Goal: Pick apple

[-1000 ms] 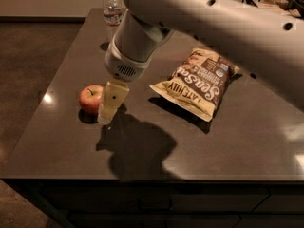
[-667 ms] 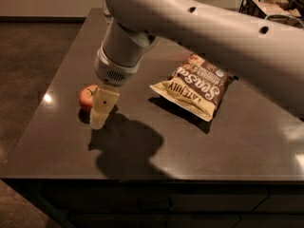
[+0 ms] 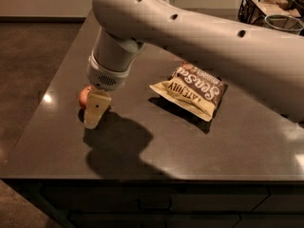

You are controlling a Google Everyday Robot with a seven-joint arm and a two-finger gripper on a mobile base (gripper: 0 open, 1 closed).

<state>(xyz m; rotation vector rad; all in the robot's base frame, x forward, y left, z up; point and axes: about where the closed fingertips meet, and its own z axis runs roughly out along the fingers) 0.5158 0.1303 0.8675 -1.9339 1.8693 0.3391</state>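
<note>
The apple (image 3: 84, 95) is small and red, and lies on the dark countertop (image 3: 57, 141) near its left edge. Only its left part shows, as the gripper covers the rest. My gripper (image 3: 96, 109) hangs down from the big white arm (image 3: 190, 37) and sits right at the apple, low over the countertop, with its cream tip in front of the apple's right side. Whether it touches the apple is hidden.
A brown and yellow chip bag (image 3: 192, 90) lies flat at the middle right of the countertop. A black wire basket (image 3: 266, 6) stands at the far right corner. The countertop's left edge runs close to the apple, and its front edge lies below the gripper.
The gripper has moved left, onto the apple, and now covers most of it. The chip bag has not moved.
</note>
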